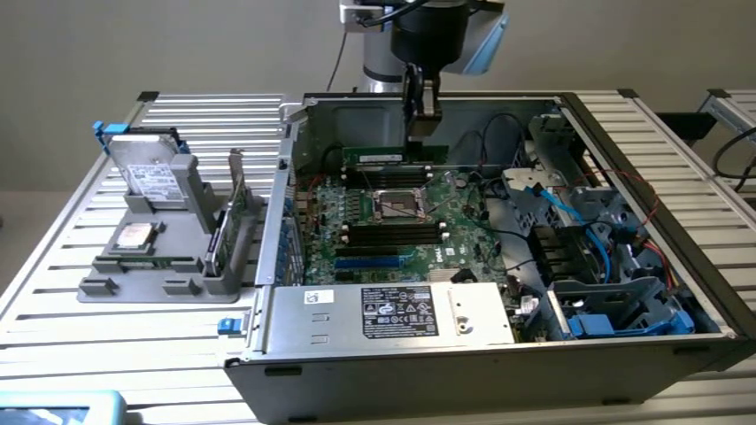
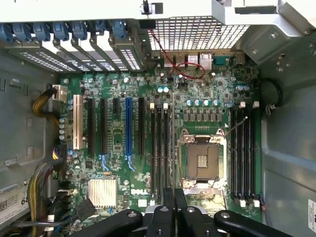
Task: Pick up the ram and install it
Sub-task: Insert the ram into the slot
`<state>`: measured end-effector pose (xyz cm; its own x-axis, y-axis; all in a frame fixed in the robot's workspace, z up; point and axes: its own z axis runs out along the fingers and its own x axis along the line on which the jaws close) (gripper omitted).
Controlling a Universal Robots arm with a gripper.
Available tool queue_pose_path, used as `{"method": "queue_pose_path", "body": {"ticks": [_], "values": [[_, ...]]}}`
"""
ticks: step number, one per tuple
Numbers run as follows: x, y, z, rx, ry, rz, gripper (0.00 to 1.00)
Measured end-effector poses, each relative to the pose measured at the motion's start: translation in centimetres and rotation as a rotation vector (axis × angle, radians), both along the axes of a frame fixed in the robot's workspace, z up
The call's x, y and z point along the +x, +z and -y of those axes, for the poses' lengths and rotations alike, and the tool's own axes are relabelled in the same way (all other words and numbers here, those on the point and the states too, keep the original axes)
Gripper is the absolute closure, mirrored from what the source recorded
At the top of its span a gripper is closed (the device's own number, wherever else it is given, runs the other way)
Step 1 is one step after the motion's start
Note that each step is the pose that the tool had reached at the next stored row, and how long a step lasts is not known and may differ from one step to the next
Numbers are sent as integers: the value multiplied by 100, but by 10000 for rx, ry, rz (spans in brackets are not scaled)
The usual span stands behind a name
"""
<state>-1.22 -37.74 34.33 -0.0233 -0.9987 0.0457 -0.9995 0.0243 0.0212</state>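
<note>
Ram [image 1: 396, 157] pinched in gripper [image 1: 420, 133], hanging level over motherboard [image 1: 461, 190], on the far side of the CPU socket [image 1: 399, 206] in the exterior view.
Jaws clenched on the stick's upper edge off-centre, toward its right end in the exterior view. Judged light, stiff, thin, fragile: take by the edges, off chips and contacts. Board lettering [image 2: 137, 191] reads DELL; ram sticker and power-supply label [image 1: 398, 312] unreadable.

The ram [image 1: 396, 158] hangs above motherboard [image 1: 463, 212], inside case [image 1: 473, 367].

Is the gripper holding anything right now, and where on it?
Yes: the gripper is shut on the ram, pinching its upper edge off-centre, toward its right end in the exterior view.
</note>
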Motion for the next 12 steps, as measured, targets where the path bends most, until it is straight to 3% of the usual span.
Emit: {"method": "queue_pose_path", "body": {"ticks": [4,12], "values": [[7,-57,-48,-71,0,-1,88],[34,-200,-34,-59,0,-1,88]]}}
